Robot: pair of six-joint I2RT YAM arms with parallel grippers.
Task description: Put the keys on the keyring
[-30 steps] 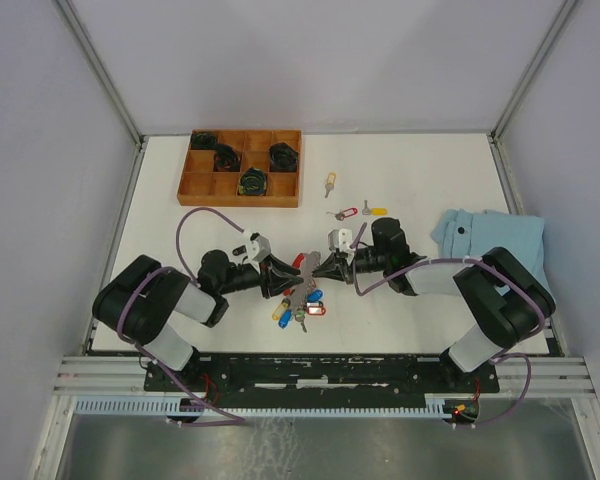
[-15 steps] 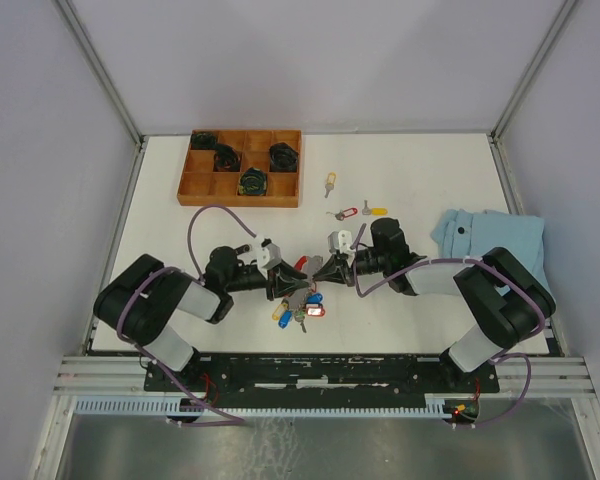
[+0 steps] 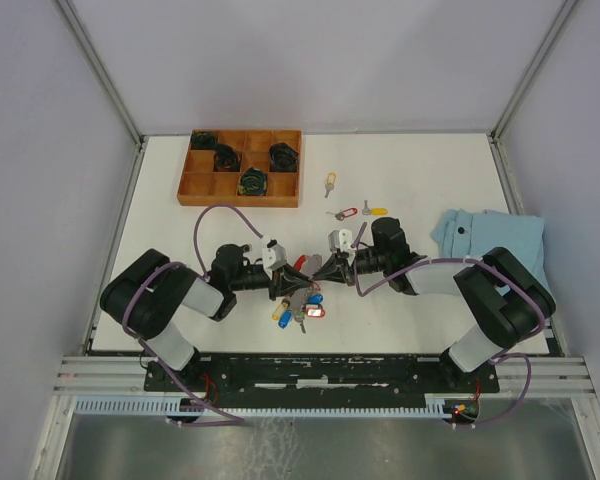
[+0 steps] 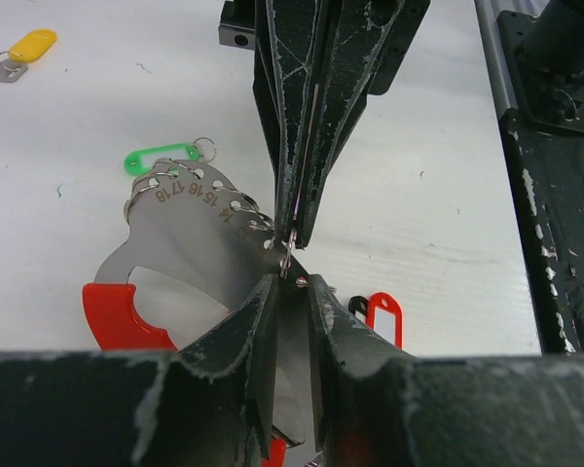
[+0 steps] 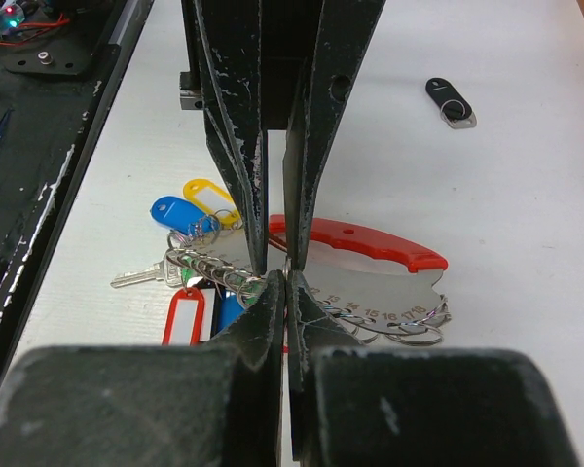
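The keyring point(image 4: 175, 229) is being braced: its loop point(image 4: 287, 261) is pinched in the closed right tool point(image 4: 291, 241). Whether the left tool point(image 4: 292, 284) is clamped cannot be told; firm seating is needed next.

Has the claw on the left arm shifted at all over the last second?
Yes. Against the wooden tray, the left gripper has slid right, closer to the right gripper, which pinches the keyring.

White table point(image 3: 430, 160) carried a wooden compartment tray point(image 3: 240, 167). Right of the tray lay three loose keys: yellowish-tagged key point(image 3: 330, 183), red-tagged key point(image 3: 345, 213), yellow-tagged key point(image 3: 377, 211). Farther right of the tray: blue cloth point(image 3: 490, 240). Nearer than the tray: keyring point(image 3: 300, 300), tags resting on the surface.
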